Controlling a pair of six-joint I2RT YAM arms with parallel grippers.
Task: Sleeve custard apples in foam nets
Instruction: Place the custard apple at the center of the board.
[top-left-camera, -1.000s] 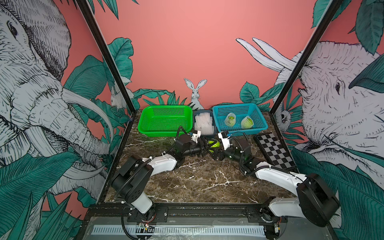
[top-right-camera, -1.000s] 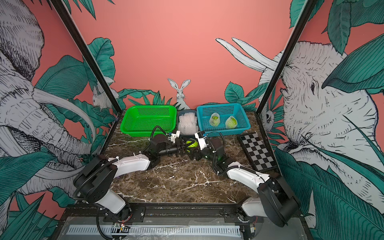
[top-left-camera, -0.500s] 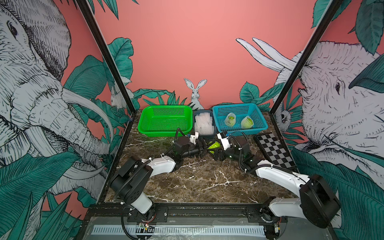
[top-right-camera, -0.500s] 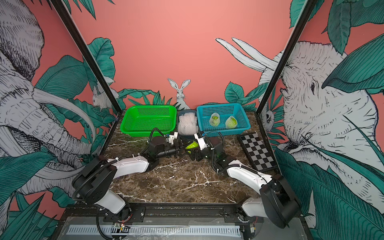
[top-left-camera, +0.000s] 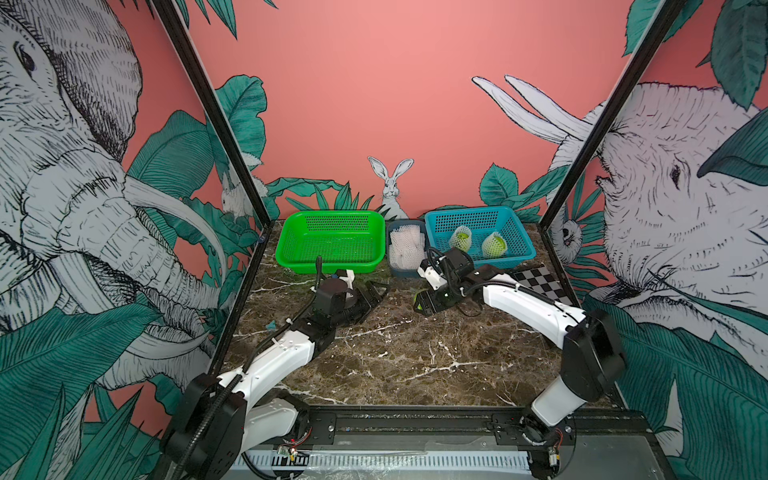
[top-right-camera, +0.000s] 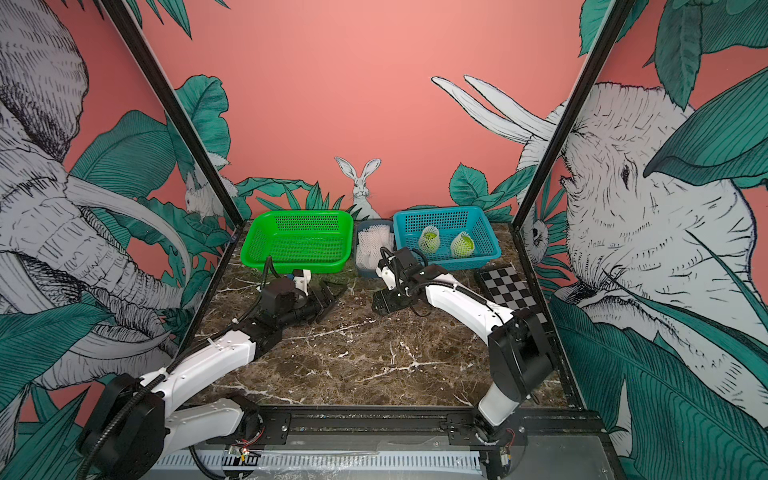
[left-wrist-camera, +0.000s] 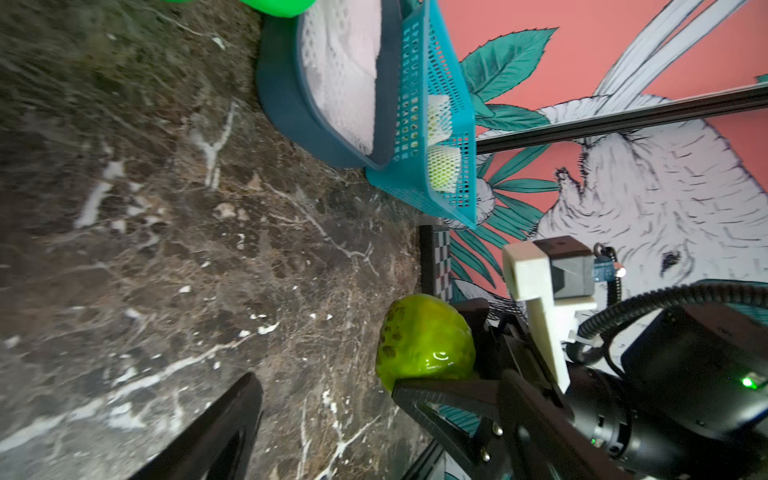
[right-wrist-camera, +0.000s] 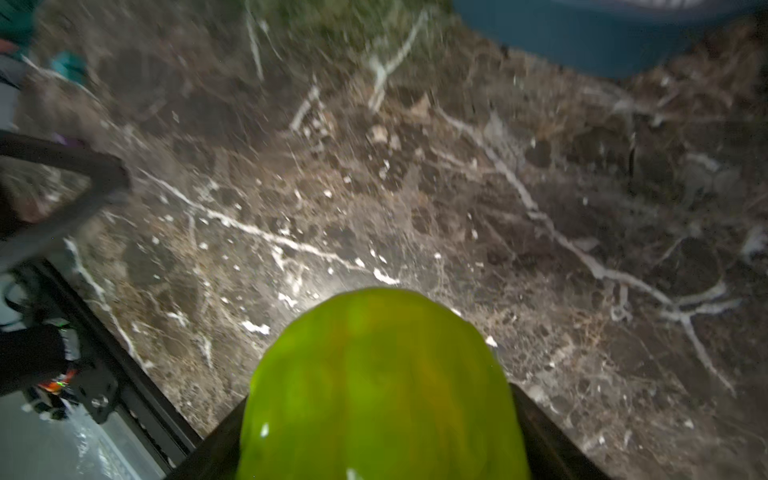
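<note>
Right gripper (top-left-camera: 423, 302) clamped on a bare custard apple (left-wrist-camera: 424, 340) over the marble table (top-left-camera: 395, 357), near the foam nets (top-left-camera: 406, 249). Left gripper (top-left-camera: 374, 297) wide open, empty, well apart. Two sleeved custard apples (top-left-camera: 460, 240) lie in the blue basket (top-left-camera: 478, 210).

Clamped between dark fingers (right-wrist-camera: 544, 436) of right gripper (right-wrist-camera: 376, 432): custard apple (right-wrist-camera: 380, 386), glossy yellow-green, close and blurred. Beyond custard apple: brown marble tabletop (right-wrist-camera: 457, 199), white veins. Farther beyond, well apart: dark blue tub wall (right-wrist-camera: 582, 37). Beside custard apple, off tabletop edge: black frame rail (right-wrist-camera: 137, 386).
</note>
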